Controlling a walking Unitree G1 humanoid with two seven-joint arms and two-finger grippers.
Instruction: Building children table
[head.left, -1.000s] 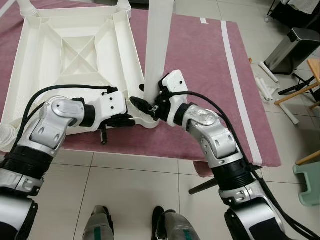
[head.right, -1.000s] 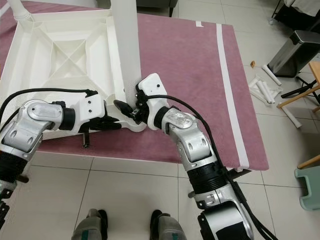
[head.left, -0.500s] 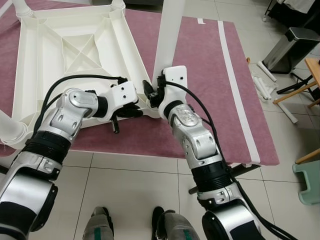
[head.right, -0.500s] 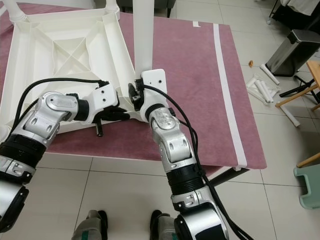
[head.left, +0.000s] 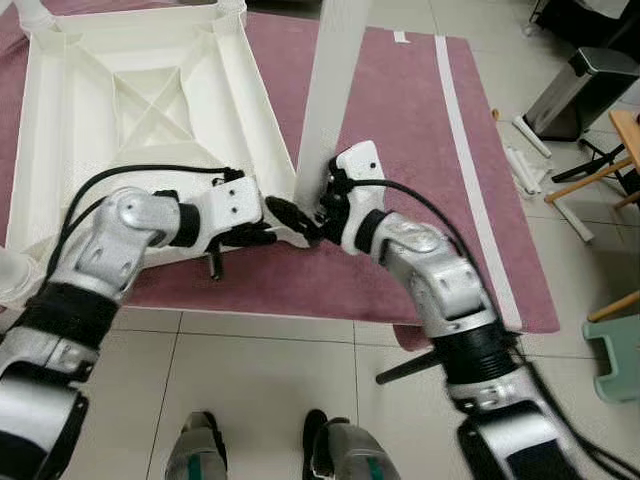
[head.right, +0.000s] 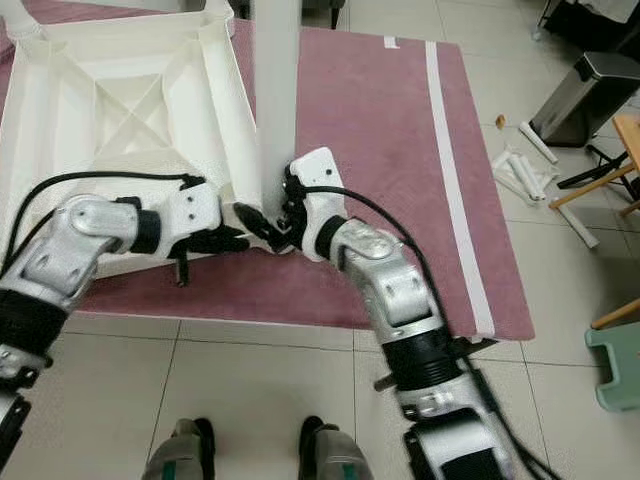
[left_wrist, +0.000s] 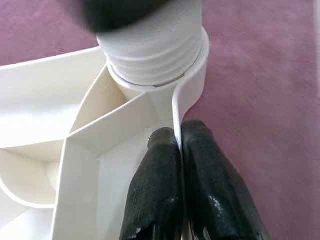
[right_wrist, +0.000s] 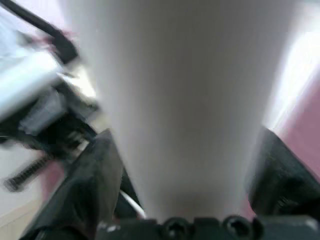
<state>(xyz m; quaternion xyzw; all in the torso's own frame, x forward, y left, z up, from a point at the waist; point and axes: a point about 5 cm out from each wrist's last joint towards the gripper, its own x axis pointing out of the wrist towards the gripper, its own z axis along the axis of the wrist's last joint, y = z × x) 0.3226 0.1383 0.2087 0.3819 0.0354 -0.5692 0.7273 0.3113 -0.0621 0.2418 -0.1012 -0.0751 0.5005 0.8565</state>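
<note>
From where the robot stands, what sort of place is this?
Probably a lived-in home room: tiled floor, a lidded bin, and a maroon-covered surface holding an upturned white plastic table.

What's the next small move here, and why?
Probably keep turning the leg with the right gripper. Its jaws straddle the leg base, the left gripper pinches the tabletop rim beside the socket, and threads are still exposed above the socket, so it looks not fully seated.
</note>
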